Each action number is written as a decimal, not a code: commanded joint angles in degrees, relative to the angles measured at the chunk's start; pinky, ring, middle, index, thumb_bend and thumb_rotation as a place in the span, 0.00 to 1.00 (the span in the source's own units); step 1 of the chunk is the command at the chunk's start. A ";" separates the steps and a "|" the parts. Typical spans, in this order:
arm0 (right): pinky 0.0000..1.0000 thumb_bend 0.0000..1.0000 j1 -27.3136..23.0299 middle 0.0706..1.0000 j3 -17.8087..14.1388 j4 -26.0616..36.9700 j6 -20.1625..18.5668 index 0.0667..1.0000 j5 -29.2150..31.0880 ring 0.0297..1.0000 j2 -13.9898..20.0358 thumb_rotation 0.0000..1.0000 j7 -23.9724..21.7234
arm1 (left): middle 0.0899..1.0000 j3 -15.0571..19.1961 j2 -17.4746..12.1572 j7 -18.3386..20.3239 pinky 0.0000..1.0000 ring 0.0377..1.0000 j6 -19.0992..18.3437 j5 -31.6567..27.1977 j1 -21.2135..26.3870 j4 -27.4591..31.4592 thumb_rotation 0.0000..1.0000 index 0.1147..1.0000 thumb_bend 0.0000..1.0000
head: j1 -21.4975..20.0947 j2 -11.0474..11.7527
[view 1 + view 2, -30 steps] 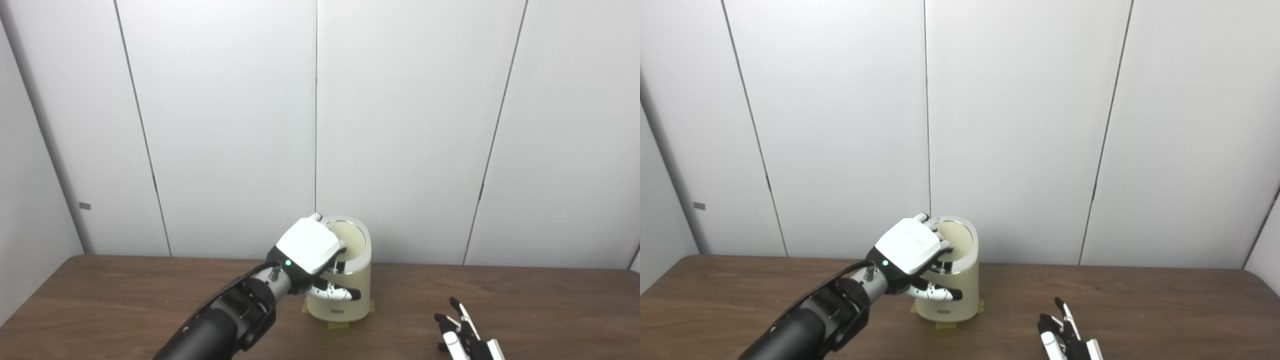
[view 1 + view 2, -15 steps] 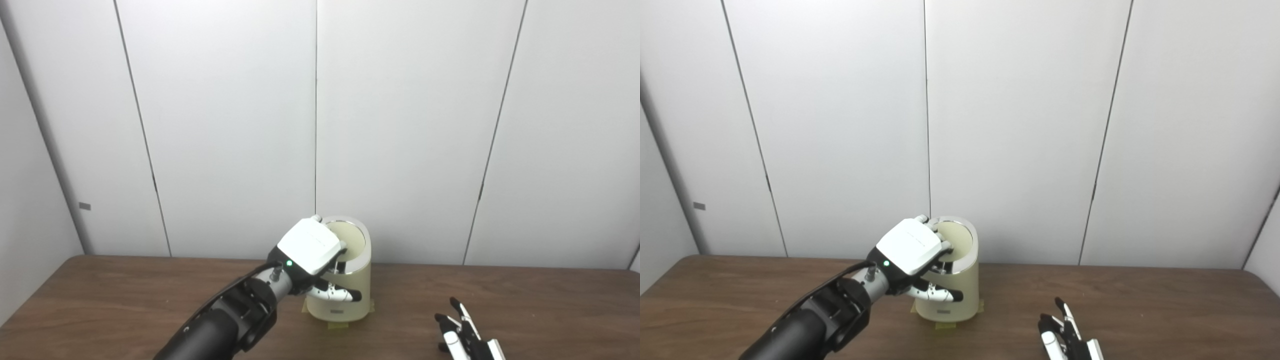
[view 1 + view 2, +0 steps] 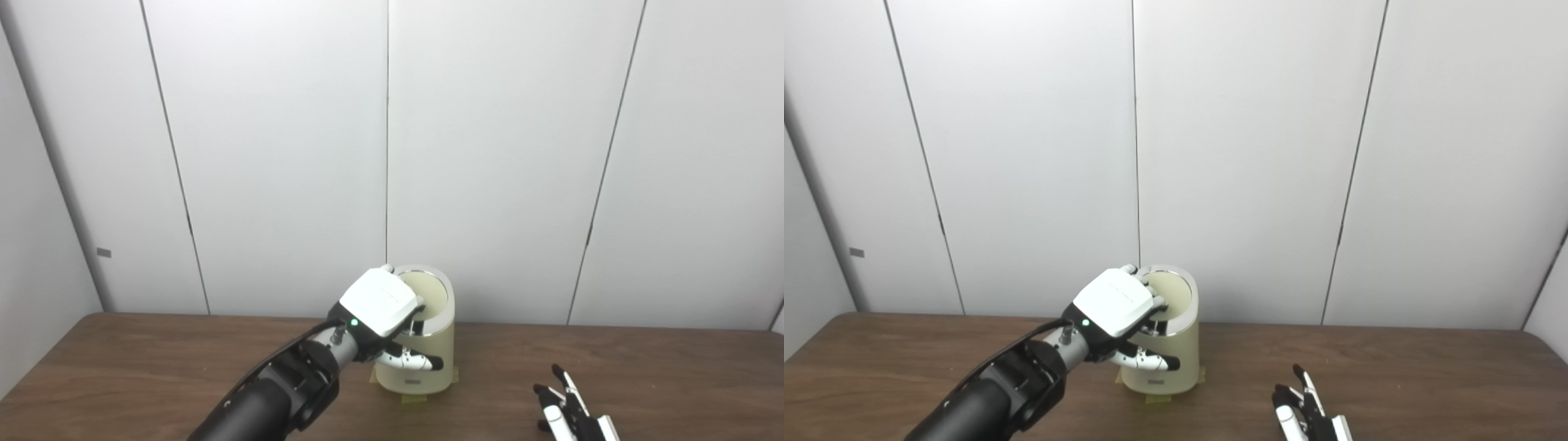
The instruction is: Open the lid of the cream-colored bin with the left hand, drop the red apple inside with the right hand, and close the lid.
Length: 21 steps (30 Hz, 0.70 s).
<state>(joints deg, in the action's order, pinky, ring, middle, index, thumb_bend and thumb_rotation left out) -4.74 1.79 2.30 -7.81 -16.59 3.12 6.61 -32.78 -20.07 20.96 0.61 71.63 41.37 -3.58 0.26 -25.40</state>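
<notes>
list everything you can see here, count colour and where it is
cream-colored cylindrical bin: one, cream body with a shiny silver rim, upright at the back middle of the table, near the wall
lid: one, cream, on top of the bin inside the silver rim
tape patches: yellowish, on the tabletop at the bin's base
brown wooden table: one, dark brown, across the bottom of the view
white panelled wall: white, behind the table
red apple: none in sight
left hand: one, white back with black and white fingers, on the left side of the bin's top, fingers at the lid
right hand: one, black and white, low on the table at lower right, fingers spread, holding nothing
</notes>
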 commanded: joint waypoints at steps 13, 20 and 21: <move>0.88 0.46 -0.36 0.82 -0.47 1.13 -0.72 0.96 -0.54 0.87 1.09 1.00 -0.02 | 0.81 8.89 -1.45 0.28 0.93 0.86 -0.98 -4.13 0.85 6.36 0.90 0.79 0.52 | 0.44 -0.16; 0.93 0.46 -0.30 0.82 -0.33 1.36 -1.07 0.96 -1.02 0.87 1.25 1.00 0.01 | 0.84 14.30 -0.70 -1.99 0.89 0.88 -2.69 -5.68 -0.83 9.60 0.85 0.83 0.49 | 0.46 -0.27; 0.93 0.46 -0.27 0.82 -0.33 1.41 -1.04 0.96 -1.01 0.87 1.28 1.00 -0.01 | 0.84 14.93 -0.51 -2.52 0.86 0.87 -2.88 -6.01 -1.24 9.99 0.84 0.83 0.48 | 0.46 -0.27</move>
<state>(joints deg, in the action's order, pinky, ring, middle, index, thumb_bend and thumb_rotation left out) -4.72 1.98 2.78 -8.59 -16.83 3.43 6.45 -19.09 -20.54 21.03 -1.36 66.31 38.75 4.56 0.70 -25.66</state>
